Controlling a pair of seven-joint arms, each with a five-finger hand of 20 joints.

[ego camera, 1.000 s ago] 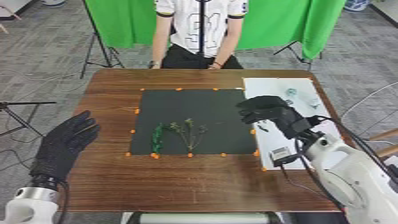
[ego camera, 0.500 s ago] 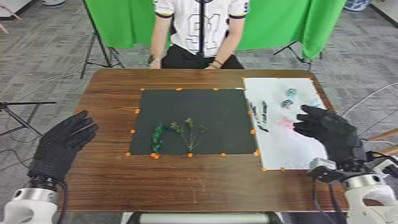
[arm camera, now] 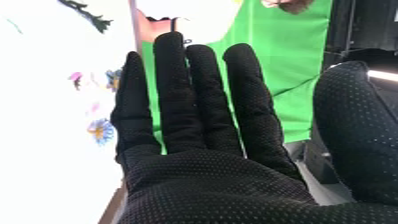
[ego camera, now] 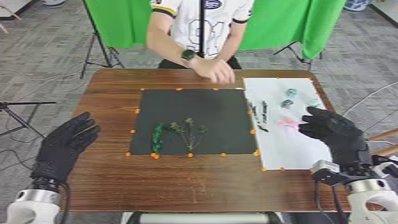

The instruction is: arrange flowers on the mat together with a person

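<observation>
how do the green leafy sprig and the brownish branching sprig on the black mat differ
The green sprig is one narrow, dense strip; the branching sprig fans into thin, separate stems. The green sprig is more vivid, the branching sprig duller. Both lie on the black mat.

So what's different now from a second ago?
The right hand has moved right and back toward the robot, to the outer edge of the white sheet. A person's hand has come forward over the far edge of the table, near the mat. The left hand and the sprigs on the mat stayed put.
</observation>
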